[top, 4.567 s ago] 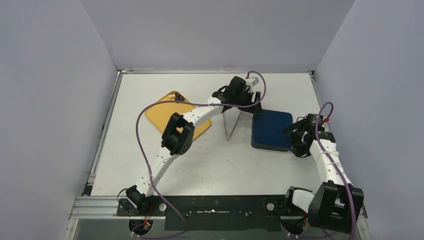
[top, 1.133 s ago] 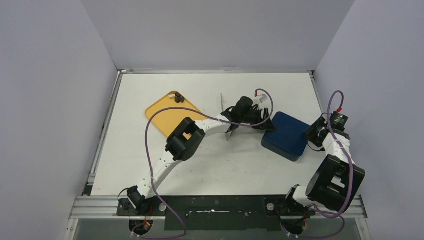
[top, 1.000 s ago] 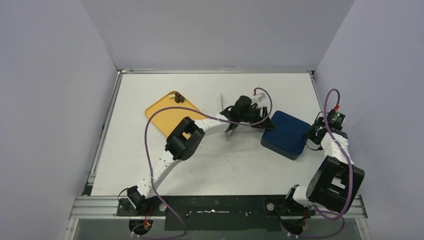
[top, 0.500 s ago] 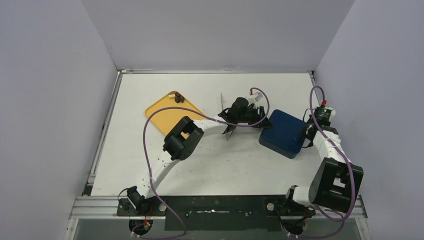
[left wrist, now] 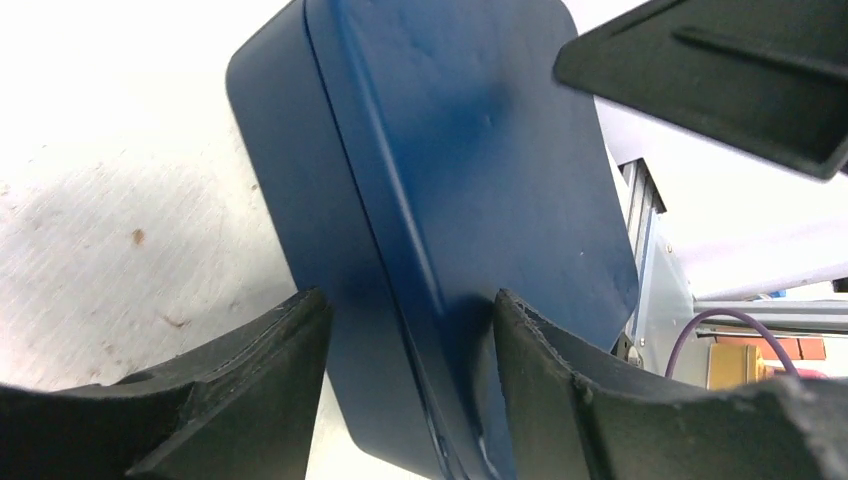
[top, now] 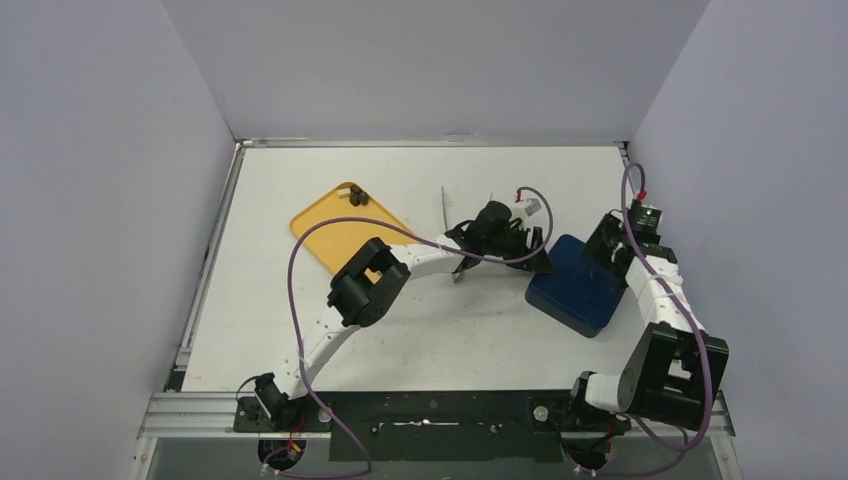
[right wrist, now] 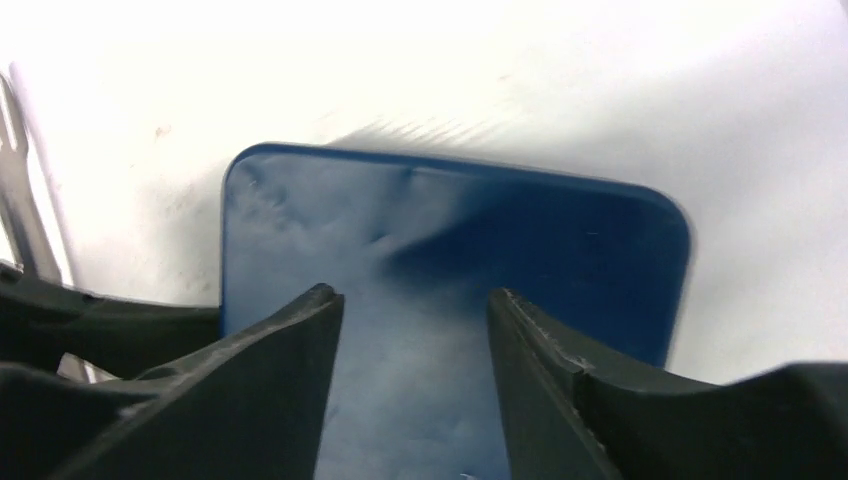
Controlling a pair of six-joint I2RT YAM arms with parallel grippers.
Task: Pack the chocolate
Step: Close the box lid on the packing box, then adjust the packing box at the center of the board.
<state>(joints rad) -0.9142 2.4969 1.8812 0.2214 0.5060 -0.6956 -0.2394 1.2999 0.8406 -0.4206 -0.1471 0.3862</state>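
Fingers [left wrist: 250,390] of left hand [left wrist: 410,305] straddle blue box [left wrist: 470,150].

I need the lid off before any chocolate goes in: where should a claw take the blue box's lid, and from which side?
Probably the lid by its rim, where the top turns down into the side wall, coming in low from where the left claw is. The top is broad, flat and smooth, so the right claw overhead has nothing to pinch.

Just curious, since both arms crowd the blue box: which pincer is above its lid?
The right pincer, poised over the flat top of the blue box; the left pincer straddles the box's side edge instead.
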